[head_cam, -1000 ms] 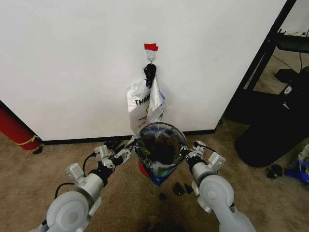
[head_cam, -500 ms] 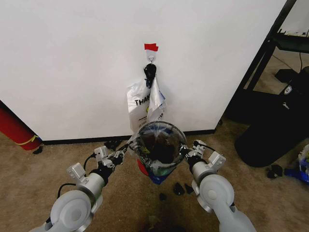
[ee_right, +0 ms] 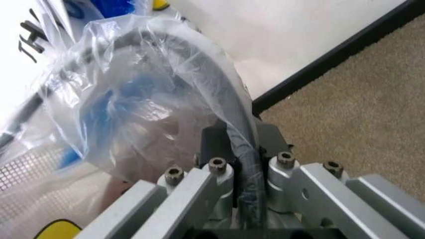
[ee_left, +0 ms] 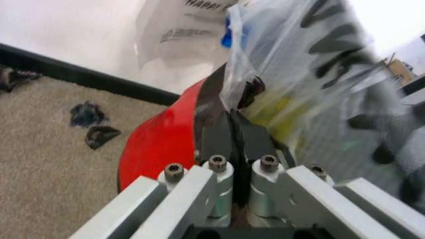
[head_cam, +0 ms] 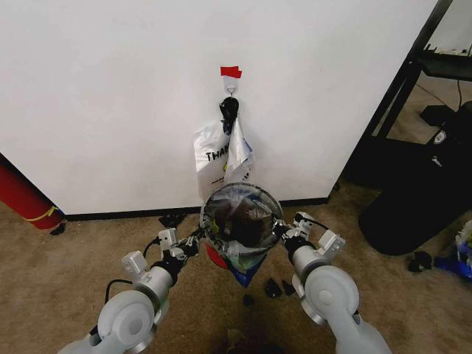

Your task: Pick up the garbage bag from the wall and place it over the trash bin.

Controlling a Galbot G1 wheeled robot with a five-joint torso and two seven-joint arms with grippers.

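Trash bin (head_cam: pixel 215 256): mostly hidden under garbage bag (head_cam: pixel 242 214)
Left pincer (ee_left: pixel 234 130): pinching the bag's edge — fingers pressed together
Right pincer (ee_right: pixel 240 144): likewise; gripping bag

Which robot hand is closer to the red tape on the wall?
Neither clearly: the left gripper and right gripper flank the trash bin, pinching the garbage bag, both well below the red tape.

The garbage bag (head_cam: pixel 242 221) is lying over the trash bin (head_cam: pixel 217 256), before the wall (head_cam: pixel 110 96), with the left gripper (head_cam: pixel 195 240) and right gripper (head_cam: pixel 283 231) flanking it (each touching the bag).
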